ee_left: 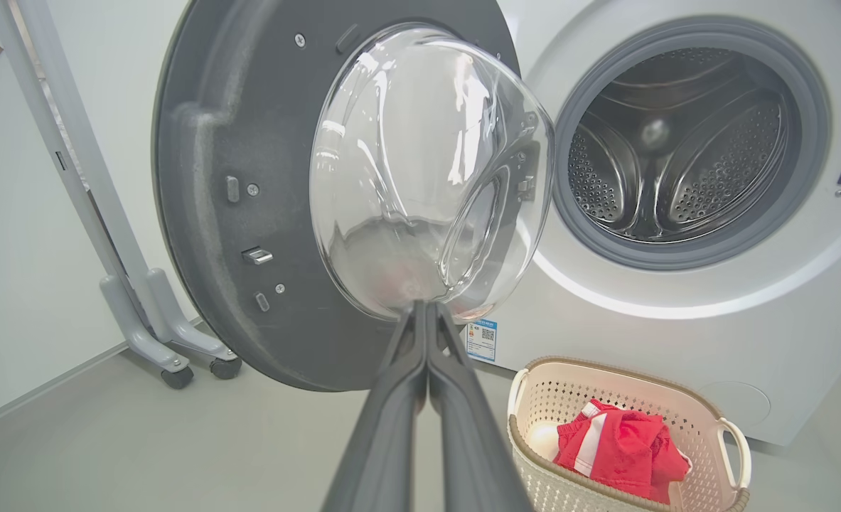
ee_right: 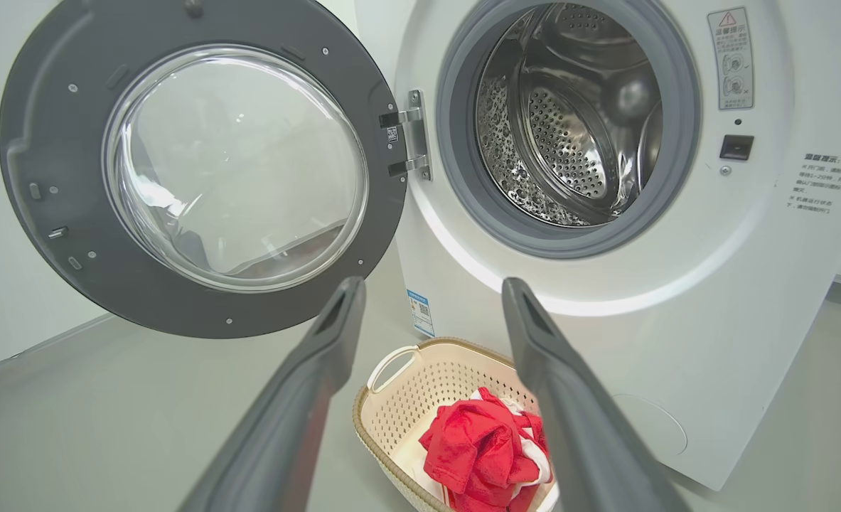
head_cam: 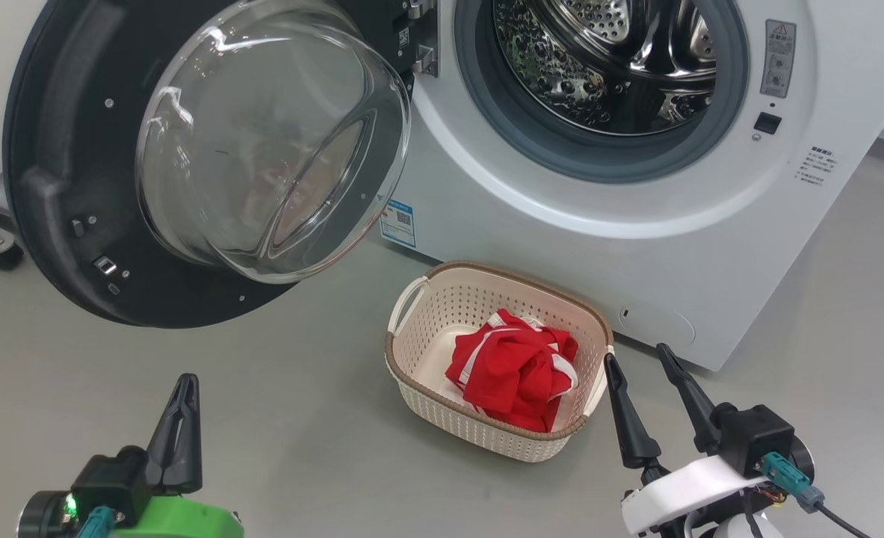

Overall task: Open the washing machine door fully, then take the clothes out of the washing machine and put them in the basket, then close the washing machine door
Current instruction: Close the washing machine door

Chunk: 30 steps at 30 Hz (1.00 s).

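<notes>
Round black-rimmed washing machine door point(head_cam: 45, 187): rigid, hinged; I'd push its rim. Left end effector point(head_cam: 185, 385) closed, right end effector point(head_cam: 636, 353) spread; both empty.

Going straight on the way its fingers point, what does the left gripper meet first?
The left gripper would likely meet the washing machine door, near the lower edge of its glass bowl; depth is unclear.
</notes>
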### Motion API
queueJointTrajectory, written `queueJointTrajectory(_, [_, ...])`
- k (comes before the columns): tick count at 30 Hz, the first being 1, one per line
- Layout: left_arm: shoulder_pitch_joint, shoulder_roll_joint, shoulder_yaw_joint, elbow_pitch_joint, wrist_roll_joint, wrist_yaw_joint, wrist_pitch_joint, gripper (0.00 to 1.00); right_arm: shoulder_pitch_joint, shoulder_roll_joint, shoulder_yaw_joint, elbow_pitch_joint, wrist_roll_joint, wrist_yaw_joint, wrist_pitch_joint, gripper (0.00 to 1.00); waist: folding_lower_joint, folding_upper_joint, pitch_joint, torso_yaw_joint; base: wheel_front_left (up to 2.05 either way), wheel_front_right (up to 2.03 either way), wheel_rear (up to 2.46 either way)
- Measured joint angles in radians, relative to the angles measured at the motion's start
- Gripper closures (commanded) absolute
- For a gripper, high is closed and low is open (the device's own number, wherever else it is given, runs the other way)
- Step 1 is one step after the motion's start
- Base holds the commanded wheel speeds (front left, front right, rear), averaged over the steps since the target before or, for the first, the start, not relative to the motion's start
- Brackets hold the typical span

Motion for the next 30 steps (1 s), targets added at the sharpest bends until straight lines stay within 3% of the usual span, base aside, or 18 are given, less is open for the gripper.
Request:
queueJointTrajectory(9, [-0.013, 0.024, 0.076, -0.078, -0.027, 0.000, 0.000, 1.00, -0.017, -0.001, 0.015, -0.006, -0.010, -0.001, 0.000, 0.00, 0.0000, 0.0000, 0.052, -0.020, 0.00, 0.00, 0.00])
queueJointTrajectory(17, [-0.132, 0.200, 0.233, -0.169, -0.026, 0.004, -0.003, 1.00, -0.050, -0.012, 0.034, -0.018, -0.036, -0.001, 0.015, 0.00, 0.0000, -0.0001, 0.119, -0.050, 0.00, 0.00, 0.00])
queueJointTrajectory(23, [-0.253, 0.333, 0.409, -0.174, -0.122, 0.001, 0.032, 1.00, -0.087, -0.028, 0.034, -0.031, -0.056, -0.001, 0.028, 0.00, 0.0000, 0.0000, 0.176, -0.095, 0.00, 0.00, 0.00])
queueJointTrajectory(30, [-0.402, 0.378, 0.567, -0.092, -0.318, -0.006, 0.119, 1.00, -0.110, -0.036, 0.034, -0.035, -0.064, -0.001, 0.032, 0.00, 0.0000, 0.0000, 0.228, -0.143, 0.00, 0.00, 0.00])
